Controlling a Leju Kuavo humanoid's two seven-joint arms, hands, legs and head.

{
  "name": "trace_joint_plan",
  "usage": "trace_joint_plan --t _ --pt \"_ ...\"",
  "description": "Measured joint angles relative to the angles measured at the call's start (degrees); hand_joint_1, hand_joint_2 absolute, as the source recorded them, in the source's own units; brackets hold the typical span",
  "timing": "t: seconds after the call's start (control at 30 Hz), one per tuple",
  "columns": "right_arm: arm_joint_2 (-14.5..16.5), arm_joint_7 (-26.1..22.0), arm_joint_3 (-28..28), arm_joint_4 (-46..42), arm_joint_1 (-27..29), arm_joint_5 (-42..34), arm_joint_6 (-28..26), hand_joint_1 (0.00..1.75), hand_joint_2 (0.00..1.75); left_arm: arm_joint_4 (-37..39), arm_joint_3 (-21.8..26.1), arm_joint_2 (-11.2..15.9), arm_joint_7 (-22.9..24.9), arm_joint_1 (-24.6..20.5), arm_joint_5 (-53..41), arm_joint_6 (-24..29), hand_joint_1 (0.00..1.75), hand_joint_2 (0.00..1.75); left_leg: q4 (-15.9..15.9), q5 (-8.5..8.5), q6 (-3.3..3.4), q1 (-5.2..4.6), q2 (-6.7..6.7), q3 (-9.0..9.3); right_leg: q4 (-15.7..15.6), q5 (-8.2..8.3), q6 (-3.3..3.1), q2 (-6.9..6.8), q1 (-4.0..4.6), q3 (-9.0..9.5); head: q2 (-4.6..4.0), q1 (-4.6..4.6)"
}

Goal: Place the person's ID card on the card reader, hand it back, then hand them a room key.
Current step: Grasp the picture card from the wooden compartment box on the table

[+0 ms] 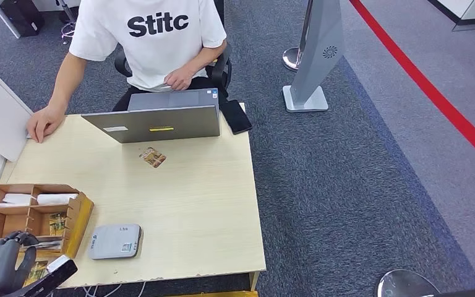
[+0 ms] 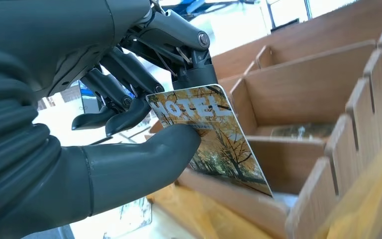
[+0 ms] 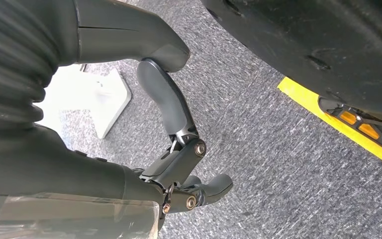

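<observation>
Left hand [image 2: 129, 114] pinches a room key [image 2: 214, 139] printed "HOTEL" between thumb and fingers, just above the cardboard organizer [image 1: 37, 216] at the table's [image 1: 210, 216] near-left corner. Right hand [image 3: 179, 149] hangs over grey carpet, fingers apart, holding nothing. ID card [image 1: 153, 157] lies flat near the table's far edge, just in front of the laptop [image 1: 154, 122]; card reader [image 1: 115, 241] sits at the near edge beside the organizer.
</observation>
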Motion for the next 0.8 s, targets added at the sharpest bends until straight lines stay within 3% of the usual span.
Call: trace_joint_plan --t 0.2,0.47,0.8 --pt "0.3 1.3 0.0 0.0 -0.1 0.0 -0.9 0.00 1.75 -1.6 -0.1 1.6 -0.3 -2.3 -0.4 0.9 1.75 1.75 0.0 0.02 -0.01 0.01 -0.03 0.00 0.0 0.01 0.00 -0.02 0.01 -0.01 0.00 0.00" --pt "0.4 1.3 0.6 0.0 -0.1 0.1 -1.0 0.00 1.75 -4.6 -0.5 4.6 -0.2 -9.7 -0.6 0.3 1.75 1.75 0.0 0.03 -0.02 0.01 0.01 0.02 0.0 0.07 -0.05 0.03 0.01 0.01 0.00 -0.01" --pt "0.6 1.3 0.8 0.0 -0.1 0.1 -1.0 0.00 1.75 -5.3 -0.8 5.2 -0.1 -11.0 -0.8 0.3 1.75 1.75 0.0 0.02 -0.02 0.01 0.02 0.01 0.0 0.05 -0.06 0.04 0.01 -0.03 0.01 -0.01"
